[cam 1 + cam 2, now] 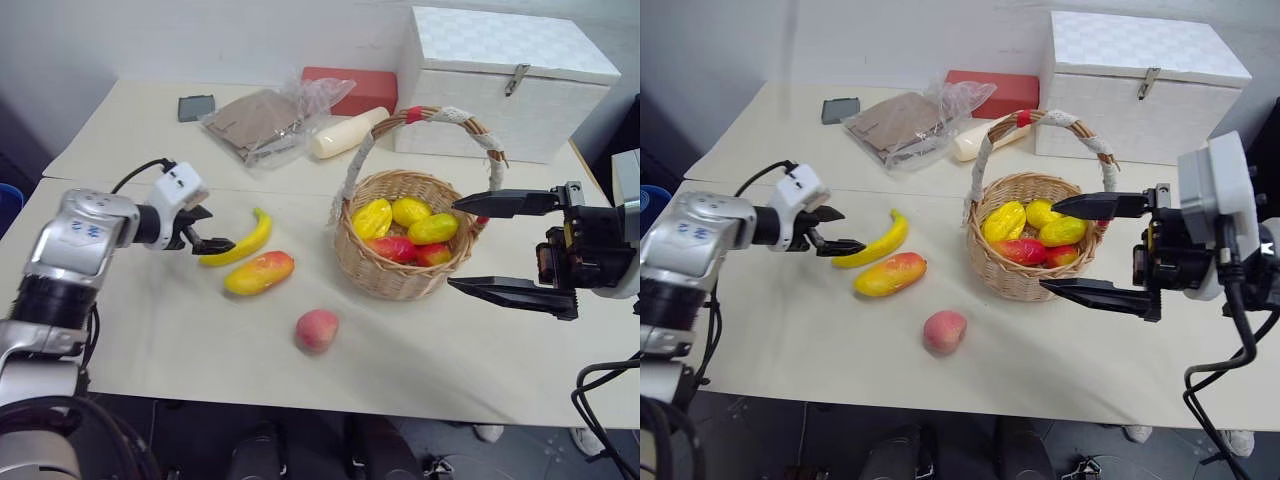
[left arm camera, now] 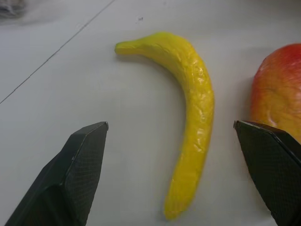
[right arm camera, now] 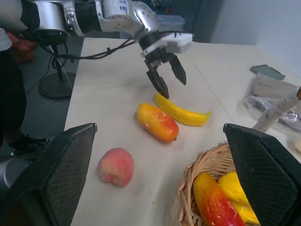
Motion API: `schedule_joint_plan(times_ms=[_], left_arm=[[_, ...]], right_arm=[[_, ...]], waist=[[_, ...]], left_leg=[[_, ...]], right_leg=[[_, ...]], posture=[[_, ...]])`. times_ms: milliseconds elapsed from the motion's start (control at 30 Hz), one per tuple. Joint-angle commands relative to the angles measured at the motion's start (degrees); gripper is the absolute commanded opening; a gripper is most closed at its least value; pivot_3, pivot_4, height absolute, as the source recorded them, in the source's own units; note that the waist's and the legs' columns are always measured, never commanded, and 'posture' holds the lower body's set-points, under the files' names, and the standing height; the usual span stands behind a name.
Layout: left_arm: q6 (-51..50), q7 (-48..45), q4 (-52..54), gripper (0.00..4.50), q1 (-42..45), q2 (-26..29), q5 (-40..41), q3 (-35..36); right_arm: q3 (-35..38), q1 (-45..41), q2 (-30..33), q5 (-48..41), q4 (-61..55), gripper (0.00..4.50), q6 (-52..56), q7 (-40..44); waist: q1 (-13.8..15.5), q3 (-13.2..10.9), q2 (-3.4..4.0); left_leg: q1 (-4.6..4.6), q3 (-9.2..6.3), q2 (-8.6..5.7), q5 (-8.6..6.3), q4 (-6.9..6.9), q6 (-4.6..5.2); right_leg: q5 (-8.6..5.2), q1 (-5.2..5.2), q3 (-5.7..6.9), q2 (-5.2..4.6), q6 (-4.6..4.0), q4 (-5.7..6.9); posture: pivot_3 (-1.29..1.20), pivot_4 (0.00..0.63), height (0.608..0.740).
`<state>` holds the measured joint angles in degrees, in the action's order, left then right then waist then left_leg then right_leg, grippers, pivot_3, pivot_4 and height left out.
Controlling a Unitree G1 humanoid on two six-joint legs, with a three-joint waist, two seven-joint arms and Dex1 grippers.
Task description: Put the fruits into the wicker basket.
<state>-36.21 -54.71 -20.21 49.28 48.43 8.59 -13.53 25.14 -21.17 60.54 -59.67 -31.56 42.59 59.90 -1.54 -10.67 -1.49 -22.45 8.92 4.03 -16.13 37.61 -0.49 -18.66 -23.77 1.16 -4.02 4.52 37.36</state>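
Note:
A yellow banana (image 1: 240,238), a yellow-orange mango (image 1: 259,272) and a pinkish peach (image 1: 317,330) lie on the table, left of the wicker basket (image 1: 390,280). The basket holds several yellow and red fruits (image 1: 412,228). My left gripper (image 1: 215,228) is open just above the banana's near end; in the left wrist view the banana (image 2: 195,117) lies between the fingers (image 2: 80,160), with the mango (image 2: 277,99) beside it. My right gripper (image 1: 452,245) hangs open and empty at the basket's right side, pointing left across it.
At the back stand a white woven box (image 1: 510,80), a red box (image 1: 350,88), a cream bottle (image 1: 345,135), a plastic bag (image 1: 265,120) and a small dark object (image 1: 196,107). The table's front edge runs just past the peach.

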Motion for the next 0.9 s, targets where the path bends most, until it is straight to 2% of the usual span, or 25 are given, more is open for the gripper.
schedule_joint_plan(times_ms=[33, 133, 233, 333, 667, 700, 767, 900], left_arm=[[6.2, -2.3, -6.9, 4.50, 4.1, -2.0, -4.7, -2.5], [6.9, -4.8, -10.6, 4.50, 6.3, -5.1, -4.6, -2.4], [10.1, -4.2, -14.4, 4.50, 8.0, -6.9, -8.4, -4.0], [12.6, -2.9, -18.6, 3.90, 9.3, -8.2, -11.1, -4.6], [14.6, -5.7, -19.2, 0.70, 7.1, -8.1, -14.1, -3.9], [14.1, -6.1, -18.1, 0.53, 6.7, -7.7, -13.9, -3.6], [13.0, -6.9, -15.6, 0.51, 6.0, -6.8, -13.2, -2.5], [6.1, -12.4, -3.9, 0.51, 4.8, -1.8, -8.3, 2.3]], right_arm=[[0.9, -1.2, 0.0, -0.9, -1.4, 4.45, -0.9, -2.2], [1.4, -0.8, 0.0, -1.8, -2.0, 4.45, -0.6, -3.2], [2.0, 0.1, 0.0, -1.9, -2.8, 4.45, -0.6, -4.3], [2.8, 0.8, 0.2, -2.9, -3.5, 4.50, -0.4, -5.2], [2.9, 1.5, 0.6, -1.3, -2.2, 4.50, -1.5, -6.0], [2.9, 1.6, 0.5, -1.1, -2.0, 4.50, -1.6, -5.9], [3.0, 1.7, 0.6, -0.5, -1.6, 4.50, -1.8, -5.7], [4.3, 2.8, 0.8, -0.1, -0.7, 4.50, -1.5, -5.5]], waist=[[0.0, 0.0, -0.05], [0.0, 0.0, -0.08], [0.0, -0.1, -0.09], [0.0, -0.1, -0.09], [0.0, -0.1, -0.09], [0.0, -0.1, -0.09], [-0.1, -0.1, -0.09], [0.0, -0.1, -0.16]], left_leg=[[-0.03, 0.00, 0.01, -0.01, 0.06, 0.02], [-0.09, 0.01, 0.02, -0.05, 0.19, 0.08], [-0.23, -0.07, 0.13, -0.07, 0.37, 0.13], [-0.33, -0.17, 0.10, -0.08, 0.46, 0.14], [-0.55, -0.26, 0.12, -0.06, 0.56, 0.14], [-0.55, -0.26, 0.12, -0.06, 0.56, 0.15], [-0.55, -0.26, 0.13, -0.06, 0.56, 0.15], [-0.73, -0.26, 0.24, -0.03, 0.57, 0.10]], right_leg=[[0.01, 0.00, 0.00, 0.00, 0.02, 0.01], [0.03, -0.01, 0.00, -0.03, 0.06, 0.03], [0.05, -0.03, -0.01, -0.05, 0.09, 0.06], [0.07, -0.05, -0.01, -0.05, 0.13, 0.06], [0.07, -0.20, 0.06, -0.06, 0.14, 0.12], [0.07, -0.20, 0.06, -0.06, 0.14, 0.13], [0.07, -0.20, 0.05, -0.06, 0.14, 0.15], [0.07, -0.39, 0.04, 0.00, 0.14, 0.25]], posture=[[0.00, 0.150, 0.740], [0.00, 0.150, 0.740], [0.00, 0.150, 0.740], [0.00, 0.150, 0.740], [0.00, 0.150, 0.740], [0.00, 0.150, 0.740], [0.00, 0.150, 0.740], [0.00, 0.150, 0.740]])
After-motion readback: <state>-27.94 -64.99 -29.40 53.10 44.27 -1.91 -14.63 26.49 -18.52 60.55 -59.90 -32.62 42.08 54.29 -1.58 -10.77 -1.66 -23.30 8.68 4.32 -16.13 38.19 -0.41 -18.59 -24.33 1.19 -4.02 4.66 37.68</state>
